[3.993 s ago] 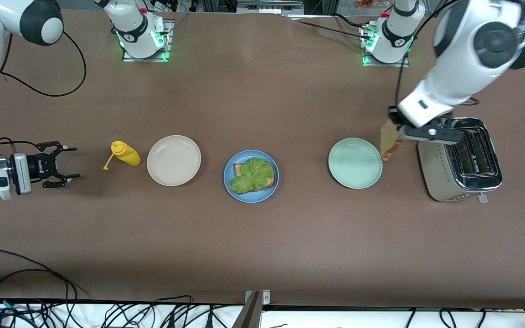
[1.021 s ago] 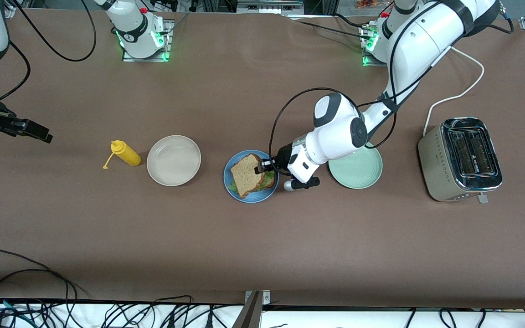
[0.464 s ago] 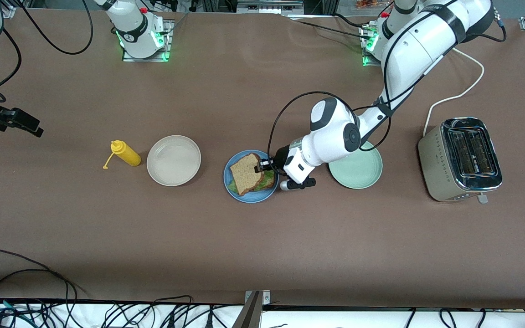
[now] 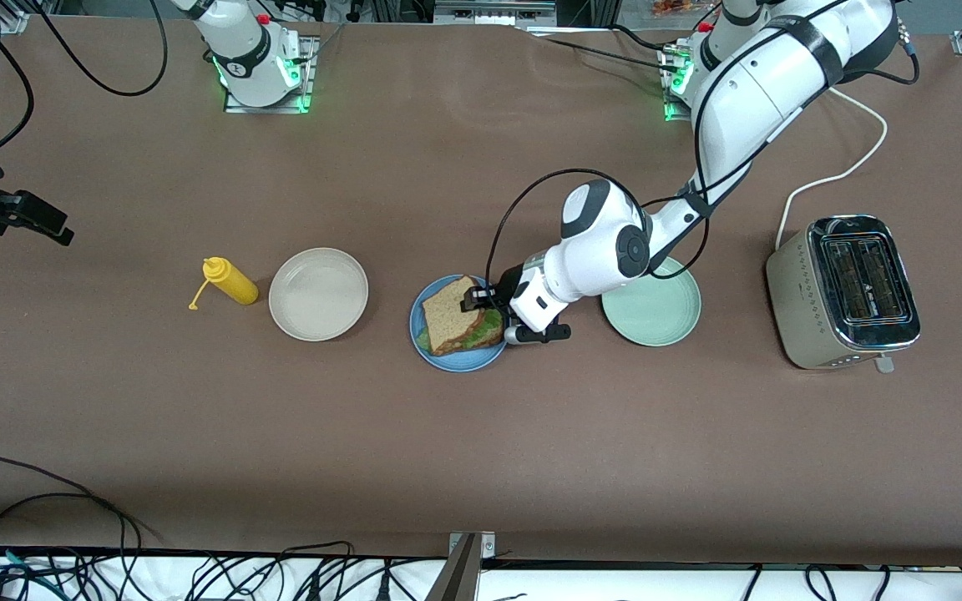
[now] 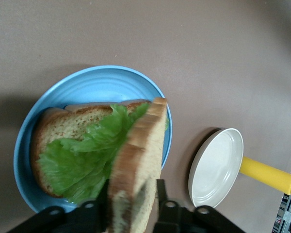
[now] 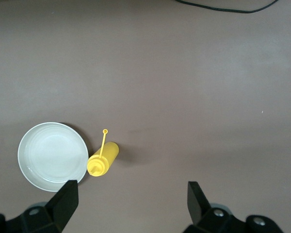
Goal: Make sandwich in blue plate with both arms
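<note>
front view: my left gripper [image 4: 476, 299] has its fingers at the top slice of the sandwich [image 4: 458, 324] on the blue plate [image 4: 458, 360], mid-bench. left wrist view: the fingers [image 5: 161, 191] flank the slice's edge; gripping or freed, i cannot tell. right wrist view: right gripper [image 6: 131, 199] waits with fingers spread, above bare bench near the yellow bottle [image 6: 103, 159].

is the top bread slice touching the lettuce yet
Touching. In the left wrist view the top bread slice, tilted between the left pincer's fingers, leans its upper edge on the lettuce on the blue plate.
</note>
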Robot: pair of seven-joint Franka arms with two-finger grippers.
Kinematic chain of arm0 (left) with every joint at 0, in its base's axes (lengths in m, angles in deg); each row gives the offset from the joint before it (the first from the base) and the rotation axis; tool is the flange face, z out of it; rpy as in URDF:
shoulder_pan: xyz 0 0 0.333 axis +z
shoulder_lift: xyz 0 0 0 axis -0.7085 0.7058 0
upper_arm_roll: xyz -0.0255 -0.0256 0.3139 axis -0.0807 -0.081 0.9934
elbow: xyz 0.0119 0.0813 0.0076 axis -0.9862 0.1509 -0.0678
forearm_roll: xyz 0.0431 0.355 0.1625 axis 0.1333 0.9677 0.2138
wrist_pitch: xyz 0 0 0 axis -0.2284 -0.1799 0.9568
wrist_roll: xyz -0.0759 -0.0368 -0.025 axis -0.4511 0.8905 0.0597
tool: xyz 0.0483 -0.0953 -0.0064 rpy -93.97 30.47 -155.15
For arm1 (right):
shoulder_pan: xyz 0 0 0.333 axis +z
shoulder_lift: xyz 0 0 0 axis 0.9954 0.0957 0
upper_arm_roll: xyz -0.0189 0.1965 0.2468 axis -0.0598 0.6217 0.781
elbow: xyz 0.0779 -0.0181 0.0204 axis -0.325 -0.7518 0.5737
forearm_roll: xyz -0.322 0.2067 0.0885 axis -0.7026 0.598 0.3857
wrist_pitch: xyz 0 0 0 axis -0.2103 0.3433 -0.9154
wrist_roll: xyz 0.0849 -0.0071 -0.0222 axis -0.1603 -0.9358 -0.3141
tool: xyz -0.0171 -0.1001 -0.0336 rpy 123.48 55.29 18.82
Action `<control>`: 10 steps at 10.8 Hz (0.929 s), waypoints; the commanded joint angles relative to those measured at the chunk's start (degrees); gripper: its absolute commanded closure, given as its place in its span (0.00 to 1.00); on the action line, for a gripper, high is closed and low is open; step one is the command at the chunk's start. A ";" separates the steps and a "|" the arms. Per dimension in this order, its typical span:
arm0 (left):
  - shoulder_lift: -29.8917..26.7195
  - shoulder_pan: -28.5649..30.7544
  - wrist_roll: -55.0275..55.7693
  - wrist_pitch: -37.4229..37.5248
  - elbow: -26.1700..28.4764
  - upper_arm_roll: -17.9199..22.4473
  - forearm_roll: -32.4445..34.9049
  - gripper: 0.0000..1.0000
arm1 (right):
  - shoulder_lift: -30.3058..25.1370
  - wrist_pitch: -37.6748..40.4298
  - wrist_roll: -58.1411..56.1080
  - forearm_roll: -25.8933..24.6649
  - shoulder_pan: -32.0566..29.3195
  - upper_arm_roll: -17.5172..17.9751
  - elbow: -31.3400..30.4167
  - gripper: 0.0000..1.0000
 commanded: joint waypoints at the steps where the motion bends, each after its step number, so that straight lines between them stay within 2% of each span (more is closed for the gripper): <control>1: -0.56 -0.22 -0.13 0.07 0.09 0.31 3.17 0.07 | -1.46 -0.94 -0.83 0.16 2.52 -2.16 -1.63 0.00; 2: -2.05 -0.14 0.31 1.38 0.70 1.01 3.17 0.06 | -1.46 -1.03 -0.40 0.24 2.52 -2.15 -1.63 0.00; 3: -3.72 -0.05 0.75 2.87 0.70 1.71 3.17 0.00 | -1.37 -1.03 -0.48 0.24 2.52 -2.15 -1.55 0.00; 5: -7.06 0.56 1.28 6.73 0.88 2.16 3.17 0.00 | -0.85 -1.29 0.04 0.24 2.52 -1.80 -1.28 0.00; 10: -20.93 0.65 2.52 28.86 0.97 8.56 4.48 0.00 | -0.06 -0.76 -0.13 0.15 1.38 0.04 1.88 0.00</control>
